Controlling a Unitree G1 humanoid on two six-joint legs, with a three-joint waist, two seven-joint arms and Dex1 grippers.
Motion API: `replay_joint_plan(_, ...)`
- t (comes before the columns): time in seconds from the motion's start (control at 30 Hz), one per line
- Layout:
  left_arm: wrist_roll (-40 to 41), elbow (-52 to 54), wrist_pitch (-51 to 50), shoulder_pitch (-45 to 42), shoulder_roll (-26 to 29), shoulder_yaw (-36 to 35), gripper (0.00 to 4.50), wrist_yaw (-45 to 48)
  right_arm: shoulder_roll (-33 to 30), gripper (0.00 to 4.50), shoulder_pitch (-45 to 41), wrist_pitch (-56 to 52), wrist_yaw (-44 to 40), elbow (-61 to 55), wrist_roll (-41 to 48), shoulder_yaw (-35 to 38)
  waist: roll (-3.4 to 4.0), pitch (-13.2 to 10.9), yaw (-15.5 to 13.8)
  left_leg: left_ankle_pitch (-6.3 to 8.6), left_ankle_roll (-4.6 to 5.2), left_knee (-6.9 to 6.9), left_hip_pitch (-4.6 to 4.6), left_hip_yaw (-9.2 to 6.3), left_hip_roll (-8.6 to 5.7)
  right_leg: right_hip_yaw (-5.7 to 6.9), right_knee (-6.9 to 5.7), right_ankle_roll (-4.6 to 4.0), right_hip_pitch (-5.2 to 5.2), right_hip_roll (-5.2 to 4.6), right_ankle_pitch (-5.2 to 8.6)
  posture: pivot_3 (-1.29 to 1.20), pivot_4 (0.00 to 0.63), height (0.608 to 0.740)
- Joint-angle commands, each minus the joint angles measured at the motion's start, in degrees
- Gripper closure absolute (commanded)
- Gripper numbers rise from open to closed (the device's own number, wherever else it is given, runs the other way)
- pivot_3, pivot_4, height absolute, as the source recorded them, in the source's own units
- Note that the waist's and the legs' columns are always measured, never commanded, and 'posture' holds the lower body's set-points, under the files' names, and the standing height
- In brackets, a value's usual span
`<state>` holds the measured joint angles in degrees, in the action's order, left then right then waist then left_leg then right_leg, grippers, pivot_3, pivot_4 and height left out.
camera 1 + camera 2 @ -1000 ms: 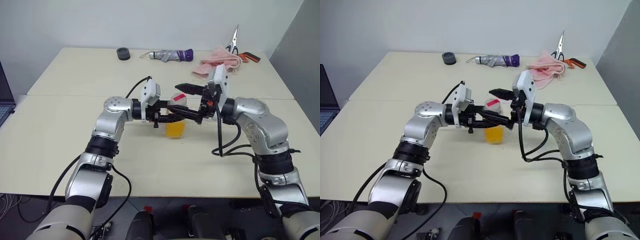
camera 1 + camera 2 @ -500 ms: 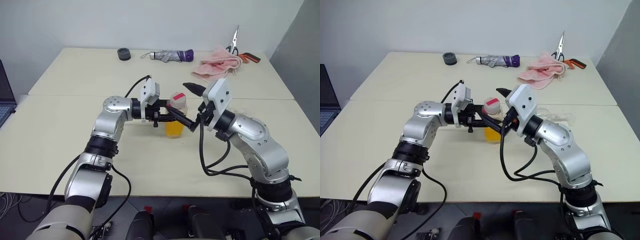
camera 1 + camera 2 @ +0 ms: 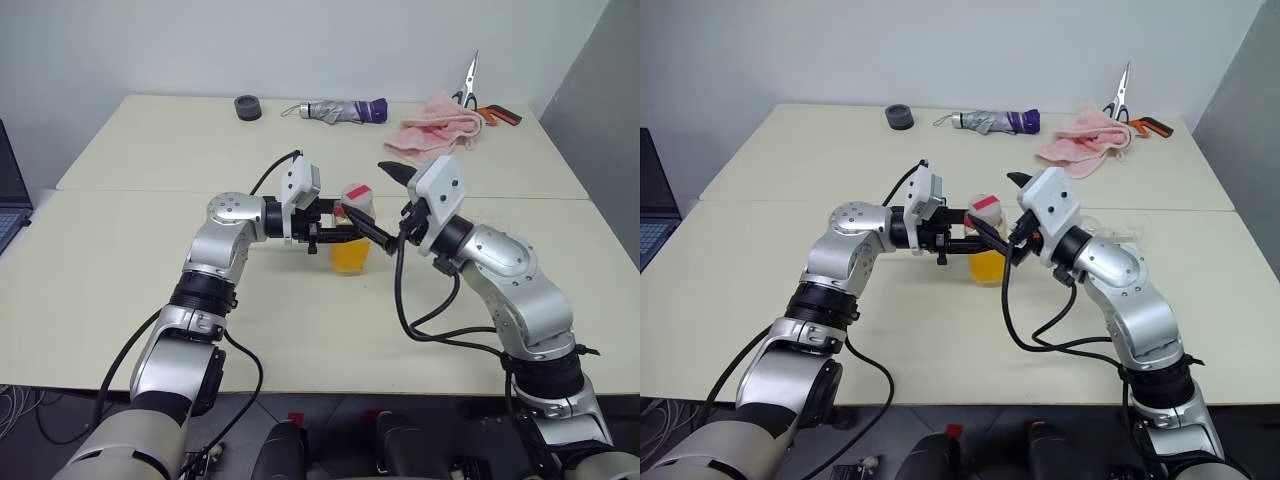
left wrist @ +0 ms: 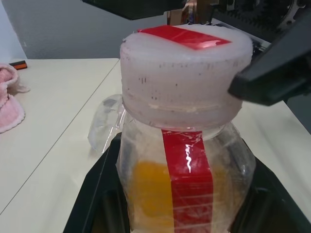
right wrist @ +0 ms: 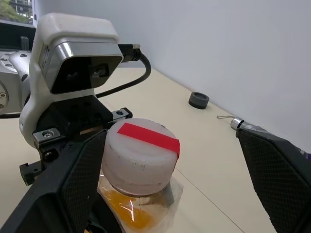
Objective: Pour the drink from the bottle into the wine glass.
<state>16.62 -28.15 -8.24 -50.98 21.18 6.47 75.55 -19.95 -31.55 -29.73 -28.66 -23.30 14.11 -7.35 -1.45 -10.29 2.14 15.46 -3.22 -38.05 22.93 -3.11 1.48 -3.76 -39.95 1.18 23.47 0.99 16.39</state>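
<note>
At the table's middle the bottle [image 3: 351,238] stands upright, clear, with a red stripe and a white cap [image 5: 140,154] bearing a red strip. The orange drink [image 3: 350,257] fills its lower part. My left gripper [image 3: 343,233] reaches in level from the left and is shut on the bottle's body [image 4: 187,194]. From the right comes my right gripper [image 3: 364,192], open. Its two black fingers [image 5: 73,179] stand on either side of the cap, apart from it. A faint clear shape behind my right forearm [image 3: 1118,232] seems to be the wine glass, mostly hidden.
Along the far edge of the table [image 3: 120,300] lie a black round object [image 3: 246,106], a folded grey and purple umbrella [image 3: 335,109], a pink cloth [image 3: 440,125], scissors [image 3: 467,85] and an orange-black tool [image 3: 498,115]. A laptop [image 3: 8,200] sits at the left.
My right arm has swung and its wrist has rolled, so the open gripper now straddles the bottle's cap from the right. The left gripper and the bottle have stayed put.
</note>
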Motion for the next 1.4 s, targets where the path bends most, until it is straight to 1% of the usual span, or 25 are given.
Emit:
replay_joint_plan(0.03,1.0,2.5,1.0,-1.0,0.3,-1.3,2.6,0.0,-0.9,0.0,0.0,-0.5,0.7,-2.1,1.0,3.4,0.0,0.0,0.0,0.0,0.0,0.0,0.0,0.0,0.0,0.0,0.0,0.0,0.0,0.0,0.0,0.0,0.15,0.74)
replay_joint_plan(0.9,1.7,2.6,0.4,-1.2,0.7,-1.4,2.61,0.3,-5.8,0.0,1.1,-1.4,3.0,0.2,0.5,7.1,0.0,0.0,0.0,0.0,0.0,0.0,0.0,0.01,-0.01,-0.01,0.0,0.0,0.0,0.0,0.0,0.0,0.15,0.74)
replay_joint_plan(1.07,1.7,2.7,0.3,-1.1,0.8,-1.4,2.61,0.5,-7.7,0.0,2.5,-2.5,1.6,-1.6,2.6,7.9,0.0,0.0,0.0,0.0,0.0,0.0,0.01,0.01,-0.01,-0.01,0.0,0.0,0.0,0.0,0.0,0.0,0.15,0.74)
replay_joint_plan(1.2,1.7,2.4,0.4,-1.2,0.8,-1.5,2.63,0.8,-9.2,0.0,3.8,-5.0,-1.7,-5.3,7.0,8.8,0.0,0.0,-0.3,0.0,0.0,-0.01,0.0,0.01,-0.03,-0.01,0.01,0.0,-0.01,-0.02,0.0,0.0,0.15,0.74)
replay_joint_plan(1.3,1.6,2.1,0.6,-1.4,0.7,-1.5,2.63,0.9,-9.0,0.0,3.5,-7.3,-2.7,-7.9,9.8,8.5,0.0,0.0,-0.1,0.0,0.01,0.01,0.0,0.02,0.0,-0.02,0.0,0.0,-0.01,0.01,0.0,0.0,0.15,0.74)
replay_joint_plan(1.4,1.4,1.6,0.8,-1.8,0.5,-1.5,2.63,1.1,-7.8,0.0,2.2,-8.0,-2.2,-8.5,9.8,6.2,0.0,0.0,0.0,0.0,0.01,0.01,-0.01,0.01,0.01,-0.02,0.0,0.0,-0.01,0.04,0.0,0.0,0.15,0.74)
